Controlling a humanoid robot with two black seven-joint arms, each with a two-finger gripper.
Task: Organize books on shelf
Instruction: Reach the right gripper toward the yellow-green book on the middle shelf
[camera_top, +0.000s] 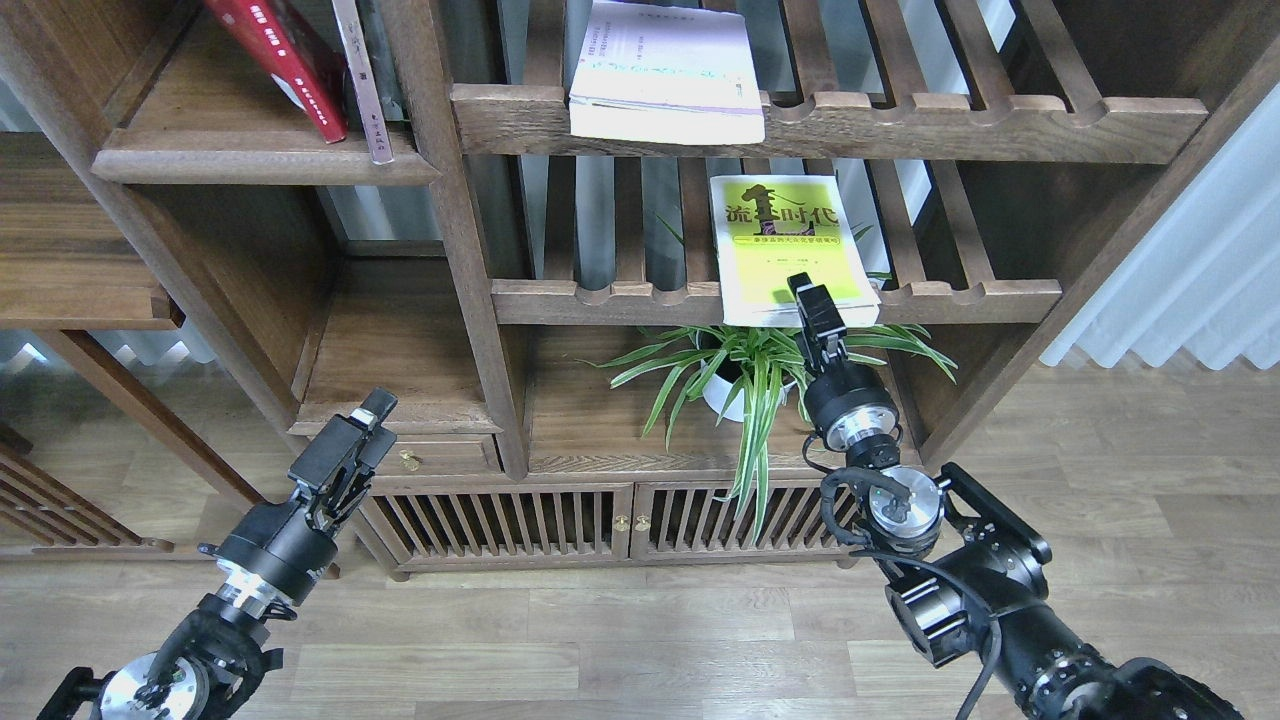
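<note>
Your yellow-green book (793, 248) lies flat on the lower slatted rack (960, 295), its near edge overhanging the notched front rail, long axis running front to back. Your right gripper (812, 303) sits right at that near edge, slightly right of its middle (whether the fingers are spread or pinching the cover, you cannot tell). The left gripper (365, 425) hangs well apart, low by the drawer, its state also unclear. The solid shelf (250, 160) lies up-left.
</note>
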